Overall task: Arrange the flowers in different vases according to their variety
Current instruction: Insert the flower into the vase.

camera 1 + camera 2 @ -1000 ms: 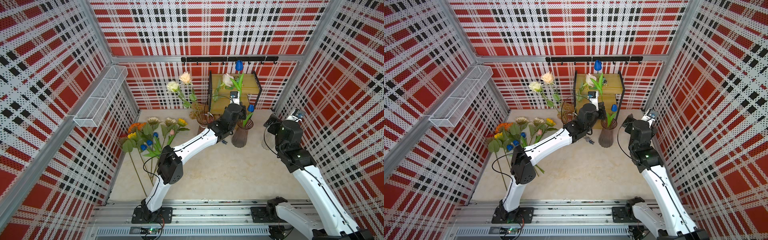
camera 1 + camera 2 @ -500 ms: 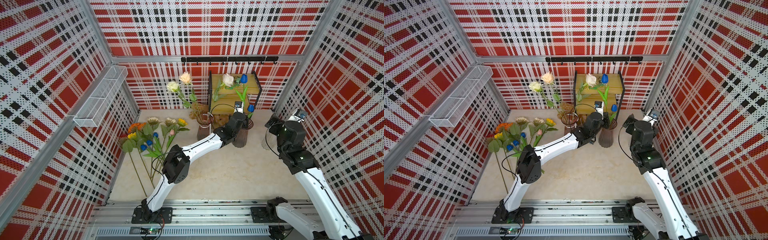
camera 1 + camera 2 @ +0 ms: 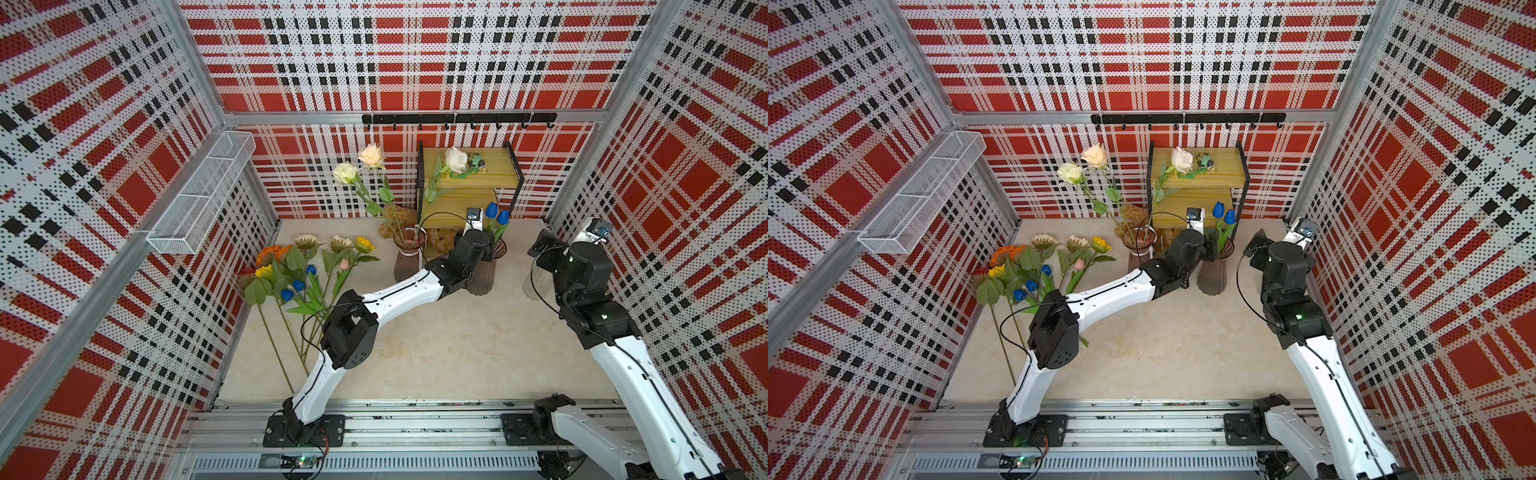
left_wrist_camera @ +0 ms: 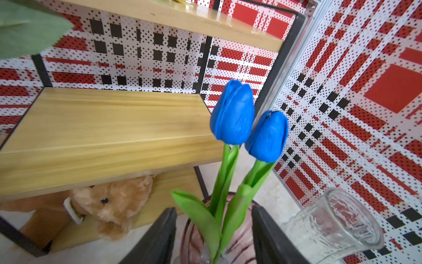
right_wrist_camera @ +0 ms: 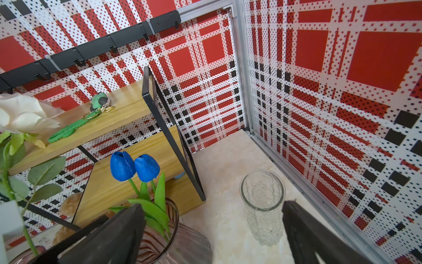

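The left arm stretched far across the table. Its left gripper was partly open around the stems of two blue tulips standing in a smoky vase, clamping nothing. The right gripper gaped wide and empty near the clear vase. Only the top views showed the loose flowers lying by the left wall.

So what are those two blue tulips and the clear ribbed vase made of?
The two blue tulips look like moulded foam or soft plastic: matte, seamed petals, smooth green stems. The clear ribbed cylinder vase seems glass: transparent, thick rim, bright glints; possibly clear plastic.
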Available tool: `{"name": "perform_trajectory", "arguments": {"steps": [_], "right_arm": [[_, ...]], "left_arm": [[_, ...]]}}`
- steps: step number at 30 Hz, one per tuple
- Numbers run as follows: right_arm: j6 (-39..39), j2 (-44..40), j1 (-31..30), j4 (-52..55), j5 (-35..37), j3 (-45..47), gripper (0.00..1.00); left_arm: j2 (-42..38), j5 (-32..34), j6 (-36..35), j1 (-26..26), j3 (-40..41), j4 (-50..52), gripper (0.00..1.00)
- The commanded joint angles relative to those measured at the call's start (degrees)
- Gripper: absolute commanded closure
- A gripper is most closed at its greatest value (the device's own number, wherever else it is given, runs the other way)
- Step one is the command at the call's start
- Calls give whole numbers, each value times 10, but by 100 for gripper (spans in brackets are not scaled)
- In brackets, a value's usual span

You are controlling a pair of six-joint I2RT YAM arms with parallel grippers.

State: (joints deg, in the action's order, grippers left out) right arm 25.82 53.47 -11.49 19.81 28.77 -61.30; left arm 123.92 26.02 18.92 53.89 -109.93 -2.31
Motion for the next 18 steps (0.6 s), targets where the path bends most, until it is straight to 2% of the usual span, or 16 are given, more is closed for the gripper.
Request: {"name": "perform_trajectory", "arguments": {"steps": [1, 5, 8, 12, 18], "right_arm": [[8, 4, 4, -13, -44, 12, 2], [19, 6, -11, -15, -68, 27, 0], [25, 7, -51, -15, -63, 46, 0], [47, 20, -144, -12, -47, 68, 0], [81, 74, -320, -11, 15, 69, 1]], "left_arm": [[-88, 31, -19, 4, 37, -23, 40], [-153, 43, -20, -5, 94, -15, 39], [-205, 52, -15, -17, 138, 25, 39], [-285, 52, 19, -58, 213, 101, 39], [-425, -4, 112, -164, 361, 196, 40]]}}
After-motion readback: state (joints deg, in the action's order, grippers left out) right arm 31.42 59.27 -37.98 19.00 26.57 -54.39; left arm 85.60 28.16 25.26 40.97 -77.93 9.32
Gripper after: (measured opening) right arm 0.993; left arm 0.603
